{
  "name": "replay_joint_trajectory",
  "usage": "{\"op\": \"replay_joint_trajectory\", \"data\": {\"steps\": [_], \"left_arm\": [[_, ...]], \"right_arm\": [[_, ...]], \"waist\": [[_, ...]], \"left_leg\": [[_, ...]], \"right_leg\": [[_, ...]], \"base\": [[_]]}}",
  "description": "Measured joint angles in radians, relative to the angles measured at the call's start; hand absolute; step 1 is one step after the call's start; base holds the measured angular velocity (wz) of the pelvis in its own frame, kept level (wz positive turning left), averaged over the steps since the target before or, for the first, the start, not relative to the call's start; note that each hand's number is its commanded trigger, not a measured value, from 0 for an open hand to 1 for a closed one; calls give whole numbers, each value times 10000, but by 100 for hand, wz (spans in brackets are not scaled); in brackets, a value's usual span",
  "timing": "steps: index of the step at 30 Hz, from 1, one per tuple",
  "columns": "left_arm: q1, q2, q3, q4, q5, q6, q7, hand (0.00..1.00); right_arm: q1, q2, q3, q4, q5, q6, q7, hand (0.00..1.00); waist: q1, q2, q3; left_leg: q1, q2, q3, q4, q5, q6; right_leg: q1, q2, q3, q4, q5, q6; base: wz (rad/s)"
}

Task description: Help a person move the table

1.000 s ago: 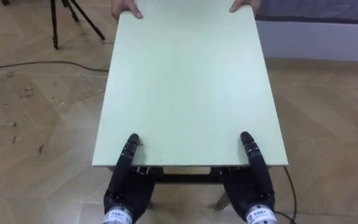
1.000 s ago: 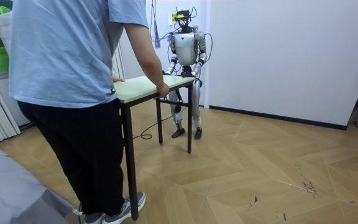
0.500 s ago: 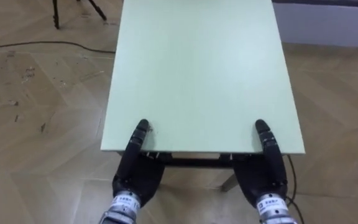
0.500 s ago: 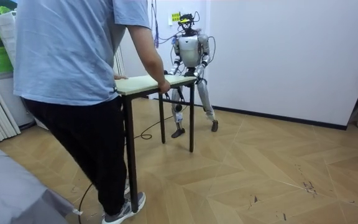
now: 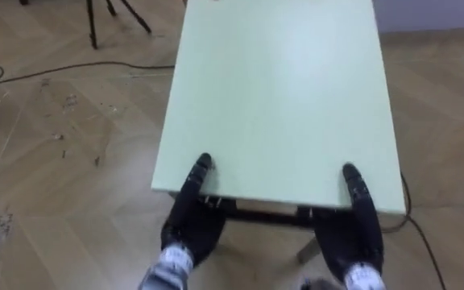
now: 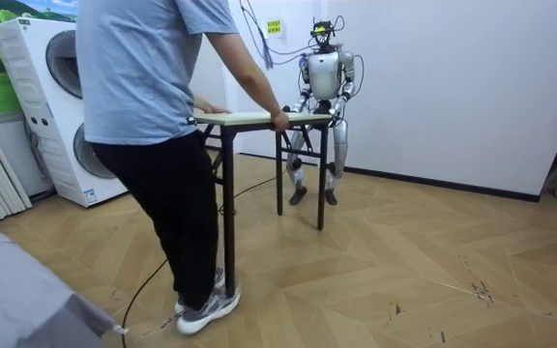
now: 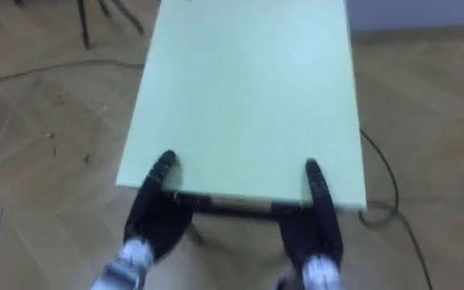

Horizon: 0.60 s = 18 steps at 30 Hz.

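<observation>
Table, pale green, stretching ahead of both hands; left hand and right hand each clamp its near edge, thumb on top, palm beneath; person holds far end.

**Table**. Rectangular, with a plain pale green top and a thin edge, on a dark frame with slim dark legs.

- **Pose:** upright, with the top level.
- **Place:** on the wood floor to the room view's right of the washing machine and well apart from it. Its long side runs away from the machine.
- **Far end from the machine:** the left hand and right hand each clamp a corner, with a thumb on top and the palm under the edge.
- **Near end to the machine:** a person grips it with both hands.
- **Legs:** whether they touch the floor cannot be told.
</observation>
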Motion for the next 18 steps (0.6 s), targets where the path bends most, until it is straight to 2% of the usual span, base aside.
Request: {"op": "replay_joint_trajectory", "data": {"steps": [1, 2, 3, 4, 5, 6, 7, 8, 9, 10, 11, 13, 14, 15, 16, 17, 18], "left_arm": [[-4, -15, 1, -11, 1, 24, -68, 100], [13, -37, 37, -41, -13, 27, -97, 100], [43, -116, 148, -34, -42, 97, -94, 100], [116, -145, 152, -102, -41, 97, -94, 100], [168, -158, 154, -171, -24, 84, -94, 100], [216, -32, 164, -348, -19, 46, -120, 100], [205, 61, 137, -383, 71, 45, -127, 100], [192, 64, 128, -384, 88, 46, -128, 100], [208, 95, 128, -391, 74, 31, -128, 100], [244, 72, 182, -388, 72, 15, -127, 100], [300, 45, 221, -392, 73, -17, -126, 100], [704, 61, 245, -683, 193, -343, -133, 100], [732, 43, 249, -762, 265, -373, -135, 100], [646, 21, 254, -949, 396, -374, -137, 100], [461, 80, 234, -1026, 512, -231, -134, 100], [382, 125, 232, -1027, 572, -136, -115, 100], [448, 210, 238, -1118, 549, -118, -112, 100]], "right_arm": [[-15, -90, 73, -37, 22, -90, 142, 100], [-67, -129, 137, -87, 15, -159, 143, 100], [-181, -245, 241, -76, 31, -159, 62, 100], [-260, -406, 285, -50, 85, -127, -1, 100], [-296, -405, 285, -36, 77, -130, -6, 100], [-297, -366, 320, -77, 68, -141, 14, 100], [-158, -285, 342, -90, 140, -173, 77, 100], [-112, -311, 380, -96, 207, -211, 136, 100], [-143, -413, 495, -96, 259, -285, 159, 100], [-214, -579, 682, -93, 279, -359, 147, 100], [-240, -656, 792, -94, 346, -359, 134, 100], [-247, -709, 1145, -97, 521, -357, 132, 100], [-250, -689, 1138, -111, 528, -359, 167, 100], [-304, -710, 1042, -190, 589, -363, 324, 100], [-244, -671, 915, -234, 700, -378, 457, 100], [-191, -620, 894, -236, 774, -414, 489, 100], [-204, -622, 935, -235, 790, -423, 469, 100]], "waist": [[110, -3, 5], [180, -47, 30], [346, -47, 47], [651, 101, -26], [815, 183, -73], [731, 81, -60], [453, -222, -116], [430, -332, -114], [512, -449, -91], [767, -498, -63], [931, -441, -57], [1380, -517, 6], [1386, -520, -2], [1205, -632, 23], [942, -711, 32], [968, -804, 52], [1172, -895, 49]], "left_leg": [[-96, -112, 257, 189, -38, 71], [-103, -227, 312, 239, -40, 89], [-155, -501, -27, 247, -13, 144], [-483, -689, -813, -19, 121, 263], [-671, -587, -1021, -105, 225, 329], [-827, -474, -672, -163, 347, 439], [-776, -634, -286, -306, 455, 547], [-754, -719, -100, -338, 489, 599], [-743, -797, 212, -307, 503, 626], [-752, -805, 334, -185, 514, 644], [-786, -778, 217, -192, 549, 623], [-1208, -917, -757, -172, 886, 652], [-1429, -1090, -1108, -369, 1001, 573], [-1746, -1218, -1176, -879, 1199, 911], [-1931, -1196, -341, -937, 1368, 1101], [-1935, -1243, -144, -935, 1422, 1201], [-1954, -1197, 194, -924, 1444, 1244]], "right_leg": [[240, -4, 204, 216, -510, 109], [232, 6, 264, 30, -664, 181], [141, 192, 415, -181, -656, 216], [142, 673, 785, -823, -614, 299], [195, 929, 917, -1191, -666, 450], [431, 815, 829, -1048, -941, 520], [1054, 493, 720, -629, -1429, 530], [1428, 444, 754, -617, -1665, 513], [1912, 461, 808, -1020, -2118, 513], [2064, 521, 871, -1709, -2416, 622], [2121, 645, 904, -2030, -2421, 624], [2896, 1061, 1098, -4014, -2413, 619], [3000, 1055, 1207, -4488, -2417, 626], [2855, 1044, 1260, -4849, -2596, 802], [2676, 964, 1024, -4068, -2748, 730], [2620, 979, 993, -3862, -2832, 650], [2679, 1143, 917, -3932, -2964, 544]], "base": [[-14], [-50], [-81], [-92], [-58], [26], [60], [41], [-47], [-81], [-110], [-82], [-10], [69], [80], [33], [-56]]}}
